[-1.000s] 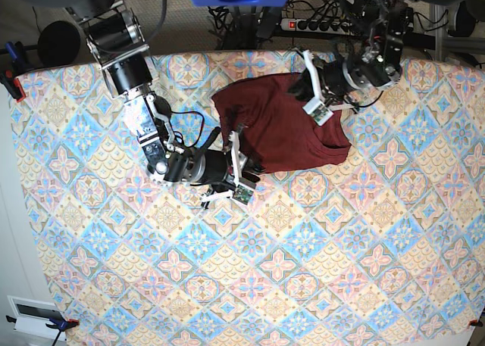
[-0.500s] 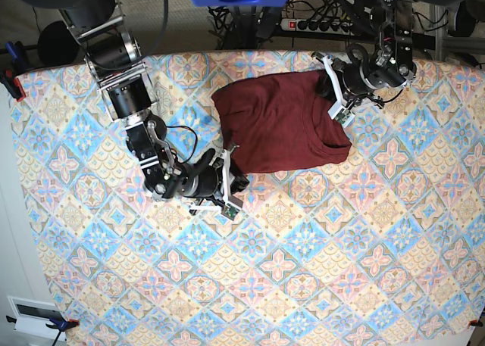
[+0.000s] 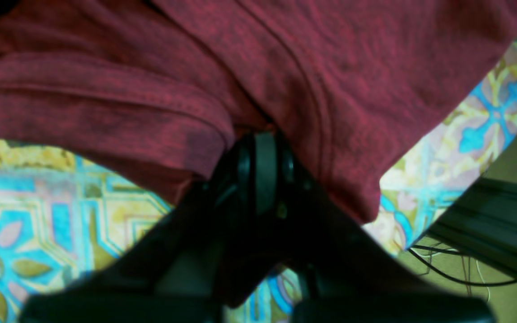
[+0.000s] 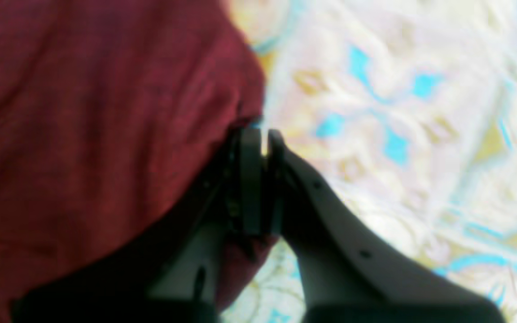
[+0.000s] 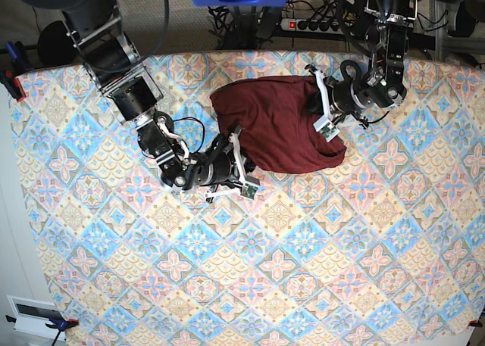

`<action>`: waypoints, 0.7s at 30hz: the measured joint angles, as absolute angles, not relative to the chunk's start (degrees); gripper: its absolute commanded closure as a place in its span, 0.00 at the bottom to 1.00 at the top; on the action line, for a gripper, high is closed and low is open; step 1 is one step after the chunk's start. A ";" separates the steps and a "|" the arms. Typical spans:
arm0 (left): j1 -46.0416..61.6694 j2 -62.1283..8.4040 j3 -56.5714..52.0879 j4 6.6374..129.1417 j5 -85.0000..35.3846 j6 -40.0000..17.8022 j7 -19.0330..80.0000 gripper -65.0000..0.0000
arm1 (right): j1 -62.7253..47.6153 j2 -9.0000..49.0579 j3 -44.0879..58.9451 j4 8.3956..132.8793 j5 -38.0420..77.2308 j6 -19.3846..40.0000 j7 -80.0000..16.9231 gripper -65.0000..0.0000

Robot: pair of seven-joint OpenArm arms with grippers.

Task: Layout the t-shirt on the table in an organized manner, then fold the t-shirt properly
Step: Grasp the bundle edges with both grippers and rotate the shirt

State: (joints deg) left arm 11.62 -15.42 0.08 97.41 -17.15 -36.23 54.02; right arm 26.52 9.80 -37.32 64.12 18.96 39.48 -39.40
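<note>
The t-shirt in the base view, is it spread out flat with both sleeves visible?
No, the t-shirt lies bunched in a rough lump and no sleeve shows.

You have a plain dark maroon knit t-shirt (image 5: 276,130) lying bunched near the far middle of the counter (image 5: 303,270), which is a broad rectangular surface under a cloth of pastel blue, pink and cream diamond floral tiles. The shirt is a rumpled, roughly folded-over mass, not spread flat. From the left wrist view you see its stitched hem (image 3: 106,101) doubled over in soft rolls, with a seam running diagonally across the cloth. From the right wrist view its rounded edge (image 4: 245,89) drapes onto the patterned counter, blurred.
</note>
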 measured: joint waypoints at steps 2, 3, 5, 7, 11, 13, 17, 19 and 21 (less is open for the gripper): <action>10.17 -15.49 0.25 96.88 -16.58 -36.01 54.08 0.99 | 25.80 12.53 -37.71 66.13 19.51 39.83 -39.55 0.97; 9.37 -15.55 0.34 96.66 -15.94 -35.70 54.19 0.99 | 24.51 13.50 -37.39 67.26 19.00 38.92 -39.31 0.97; 7.51 -15.11 0.56 95.68 -14.48 -35.14 54.46 0.99 | 21.61 14.41 -36.64 69.56 19.59 38.09 -37.65 0.97; 5.82 -15.09 0.56 93.80 -14.61 -35.53 54.41 0.99 | 20.27 14.76 -36.77 71.20 19.88 38.87 -39.18 0.97; 1.43 -15.55 1.93 88.60 -15.55 -36.03 52.10 0.99 | 17.30 17.12 -37.01 75.79 20.01 38.83 -39.40 0.97; -1.04 -15.88 4.93 86.15 -13.80 -35.55 49.67 0.99 | 15.33 18.59 -36.93 77.87 20.64 38.81 -38.70 0.97; -6.59 -16.84 10.98 80.49 -14.50 -35.66 46.04 0.99 | 13.54 21.17 -36.97 80.51 20.86 39.03 -38.72 0.97; -9.72 -16.47 13.52 77.23 -14.79 -35.73 44.25 0.99 | 12.88 22.81 -36.99 82.02 21.08 39.00 -38.74 0.97; -12.16 -15.07 15.33 74.15 -14.44 -35.59 42.11 0.99 | 11.20 24.40 -36.07 83.90 20.99 39.03 -39.00 0.97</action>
State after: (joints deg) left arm -12.16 -15.07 15.33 74.15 -14.44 -35.59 42.11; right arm 11.20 24.40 -36.07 83.90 20.99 39.03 -39.00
